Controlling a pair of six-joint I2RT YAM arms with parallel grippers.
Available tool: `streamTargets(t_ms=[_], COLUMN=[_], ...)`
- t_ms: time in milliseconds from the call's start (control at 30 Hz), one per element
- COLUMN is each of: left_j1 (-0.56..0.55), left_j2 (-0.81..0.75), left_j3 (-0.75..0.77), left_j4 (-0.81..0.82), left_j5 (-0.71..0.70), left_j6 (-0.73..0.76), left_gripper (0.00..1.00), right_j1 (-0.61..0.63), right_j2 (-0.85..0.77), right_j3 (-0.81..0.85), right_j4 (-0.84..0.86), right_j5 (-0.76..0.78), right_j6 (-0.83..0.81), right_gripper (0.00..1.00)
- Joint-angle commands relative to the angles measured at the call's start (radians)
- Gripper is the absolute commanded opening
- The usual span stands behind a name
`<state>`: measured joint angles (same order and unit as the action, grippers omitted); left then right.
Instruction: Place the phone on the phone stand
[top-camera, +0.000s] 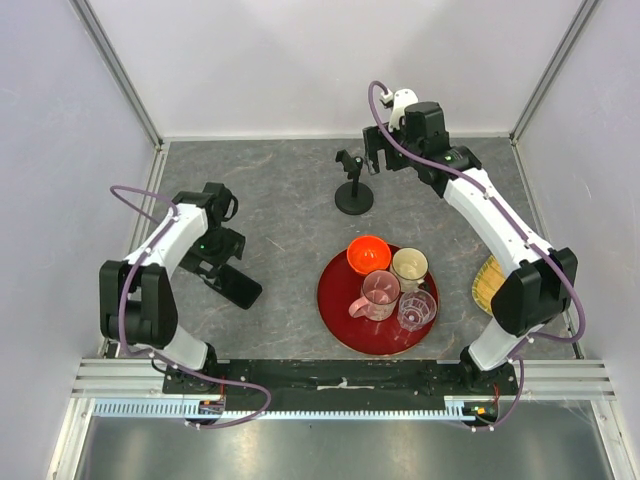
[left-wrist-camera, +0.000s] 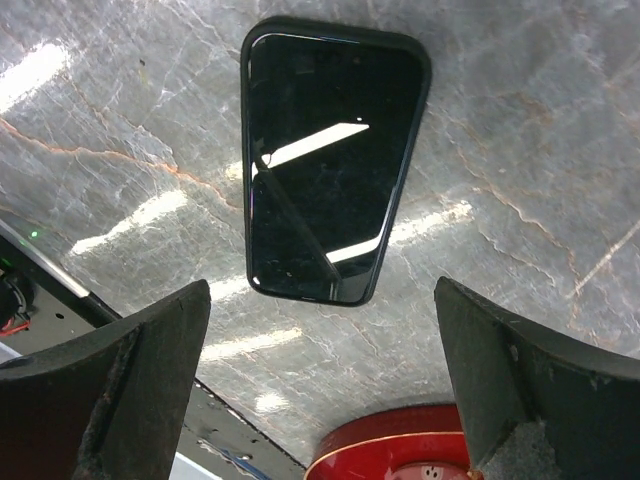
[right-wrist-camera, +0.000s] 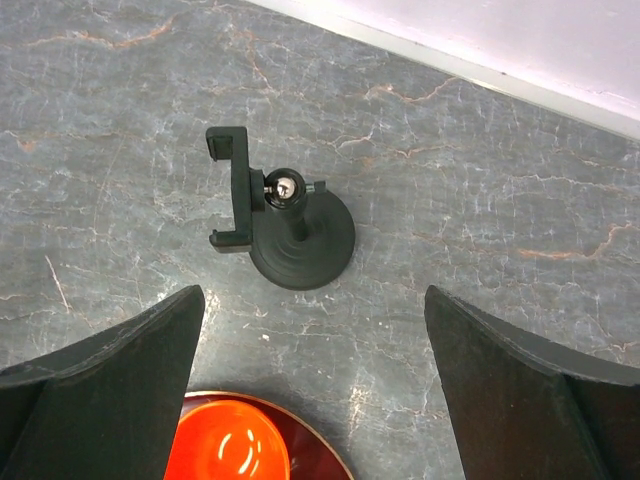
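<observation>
Phone (top-camera: 245, 292) lies flat on the tabletop (top-camera: 290, 215), glossy face up, just beside my left hand (top-camera: 222, 258), on its near-right side. The left hand's fingers stand wide apart with nothing between them. In the left wrist view the phone sits just ahead of the fingertips, long axis running straight away from the hand, so the fingers would close across its short width. Left arm is clearly the nearer one. Phone stand (top-camera: 353, 190) is well apart, far and to the right. My right hand (top-camera: 375, 150) hovers near it, fingers apart too, empty. My call: the left hand makes the pick.
</observation>
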<state>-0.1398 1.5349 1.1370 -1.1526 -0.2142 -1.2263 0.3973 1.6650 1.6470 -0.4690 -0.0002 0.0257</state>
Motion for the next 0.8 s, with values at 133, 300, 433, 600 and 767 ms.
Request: streamTargets(t_ms=[133,300,433,600,767], left_j1=[0.028,0.049,0.054,0.057,0.059], left_j2=[0.074,0.065,0.076,0.068,0.073], left_j3=[-0.038,-0.126,-0.193,-0.253,-0.313], left_j4=[0.050,0.154,0.212,0.272,0.330], left_j5=[0.048,0.088,0.101,0.105,0.142], left_j6=[-0.127,-0.147,-0.147,-0.151,-0.177], left_gripper=[1.00,1.00,1.00,1.00,0.99], right_j1=[0.002,0.000,0.002,0.000,0.002], right_j2=[-0.056,-0.059,-0.056,-0.056,-0.053], right_j3=[-0.047,-0.062,-0.064,-0.069,-0.070], right_j4=[0.036,0.053,0.059,0.067,0.072], right_j5=[-0.040,-0.060,-0.073,-0.073,-0.077], right_j6=[-0.063,-0.069,-0.070,-0.072,-0.072], right_gripper=[0.98,0.98,0.98,0.98,0.98])
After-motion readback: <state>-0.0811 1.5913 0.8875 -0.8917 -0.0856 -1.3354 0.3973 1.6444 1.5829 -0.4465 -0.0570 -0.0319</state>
